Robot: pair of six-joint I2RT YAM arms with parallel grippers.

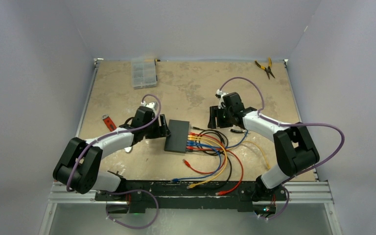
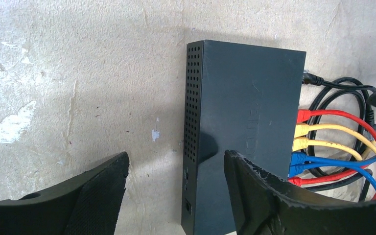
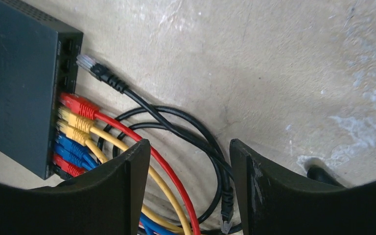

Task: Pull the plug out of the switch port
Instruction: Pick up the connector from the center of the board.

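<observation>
The matte-black switch [image 1: 177, 135] lies flat mid-table, its port row facing right. Red, yellow and blue plugs [image 3: 76, 122] sit in the ports. A black cable's clear-tipped plug [image 3: 89, 63] lies on the table just outside the upper ports, apart from the switch [image 3: 19, 83]. My left gripper [image 2: 176, 161] is open and holds nothing; one finger hangs over the switch top [image 2: 249, 107], the other over bare table to its left. My right gripper [image 3: 190, 147] is open over the cable loops, empty. The black cable's other plug end [image 3: 225, 220] lies between its fingers.
A clear compartment box [image 1: 143, 72] stands at the back left and yellow-handled pliers [image 1: 265, 67] at the back right. A red-orange tool [image 1: 108, 122] lies left of the left arm. Coloured cables [image 1: 215, 161] spread from the switch toward the front edge.
</observation>
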